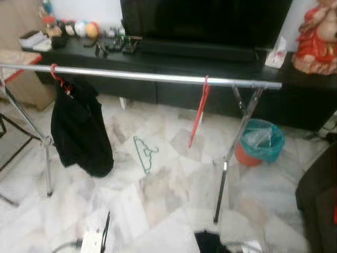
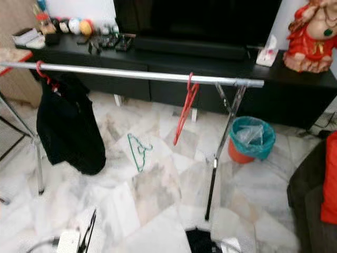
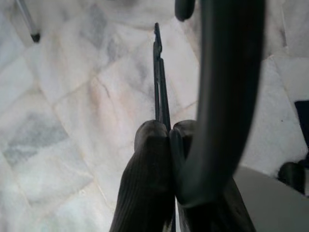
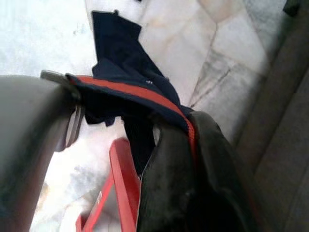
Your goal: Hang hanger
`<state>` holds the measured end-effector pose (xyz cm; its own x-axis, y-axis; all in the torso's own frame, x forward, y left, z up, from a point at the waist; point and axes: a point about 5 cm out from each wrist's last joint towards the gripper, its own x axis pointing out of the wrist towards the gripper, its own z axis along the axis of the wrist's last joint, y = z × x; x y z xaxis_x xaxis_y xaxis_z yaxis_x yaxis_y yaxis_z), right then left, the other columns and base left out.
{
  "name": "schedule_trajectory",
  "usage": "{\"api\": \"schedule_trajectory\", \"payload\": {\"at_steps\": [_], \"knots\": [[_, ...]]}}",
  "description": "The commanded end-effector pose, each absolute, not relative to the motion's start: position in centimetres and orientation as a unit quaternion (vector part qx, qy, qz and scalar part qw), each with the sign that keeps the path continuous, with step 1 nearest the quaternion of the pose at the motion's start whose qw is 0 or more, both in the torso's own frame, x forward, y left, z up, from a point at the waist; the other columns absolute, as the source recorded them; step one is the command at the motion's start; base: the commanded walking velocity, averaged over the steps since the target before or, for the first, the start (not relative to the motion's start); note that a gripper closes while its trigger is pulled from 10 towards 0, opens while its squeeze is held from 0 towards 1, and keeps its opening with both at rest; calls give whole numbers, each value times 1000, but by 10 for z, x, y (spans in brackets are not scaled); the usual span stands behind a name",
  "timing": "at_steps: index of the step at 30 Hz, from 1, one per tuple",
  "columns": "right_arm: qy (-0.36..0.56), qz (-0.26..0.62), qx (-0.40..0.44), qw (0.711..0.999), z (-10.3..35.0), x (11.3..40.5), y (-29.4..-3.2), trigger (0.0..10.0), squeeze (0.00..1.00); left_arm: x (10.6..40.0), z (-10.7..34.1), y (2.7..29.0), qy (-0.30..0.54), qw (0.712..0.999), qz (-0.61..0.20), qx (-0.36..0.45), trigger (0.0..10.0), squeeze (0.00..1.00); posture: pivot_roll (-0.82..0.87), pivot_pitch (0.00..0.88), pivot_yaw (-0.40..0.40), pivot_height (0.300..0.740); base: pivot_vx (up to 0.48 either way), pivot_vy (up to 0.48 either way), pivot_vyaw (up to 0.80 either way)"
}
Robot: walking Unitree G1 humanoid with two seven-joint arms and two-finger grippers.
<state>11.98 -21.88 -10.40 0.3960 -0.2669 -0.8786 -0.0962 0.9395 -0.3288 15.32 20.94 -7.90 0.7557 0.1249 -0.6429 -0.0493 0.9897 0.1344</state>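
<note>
A red hanger [image 1: 200, 110] hangs near the rail's [image 1: 158, 77] right end, bare rail between it and the black garment [image 1: 79, 129]. The left gripper [image 3: 170, 140] pinches a thin dark hanger [image 3: 158, 72] over open marble floor [image 1: 168, 195]; the right gripper [image 4: 186, 140] is clamped on a navy, red-trimmed garment [image 4: 125, 82].

A black TV [image 1: 205, 18] stands at twelve o'clock on a long black cabinet [image 1: 174, 79]. Coloured balls [image 1: 84, 29] sit at eleven o'clock on its top, and a red figurine [image 1: 317, 39] sits at two o'clock. An orange bin with a teal liner [image 1: 259, 142] stands at three o'clock on the white marble floor [image 1: 168, 195]. A dark sofa edge [image 1: 316, 200] shows at four o'clock.
</note>
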Motion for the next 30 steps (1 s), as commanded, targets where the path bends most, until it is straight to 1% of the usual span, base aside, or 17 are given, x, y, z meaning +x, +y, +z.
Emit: {"api": "schedule_trajectory", "payload": {"at_steps": [1, 7, 11, 30], "knots": [[538, -55, -162, 825, -102, 126, -219, 10000, 0, 149, -81, 212, 357, 931, 53, 51, 10000, 0, 11, 73, -29, 740, 0, 300, 0], [537, -57, -160, 826, -102, 126, -219, 10000, 0, 149, -81, 213, 355, 932, 54, 52, 10000, 0, 11, 72, -28, 740, 0, 292, 0], [533, -61, -154, 830, -102, 126, -219, 10000, 0, 149, -81, 212, 354, 932, 53, 51, 10000, 0, 12, 71, -28, 740, 0, 390, 0], [532, -61, -154, 830, -102, 126, -218, 10000, 0, 151, -80, 211, 349, 935, 49, 49, 10000, 0, 11, 71, -25, 740, 0, 392, 0]]}}
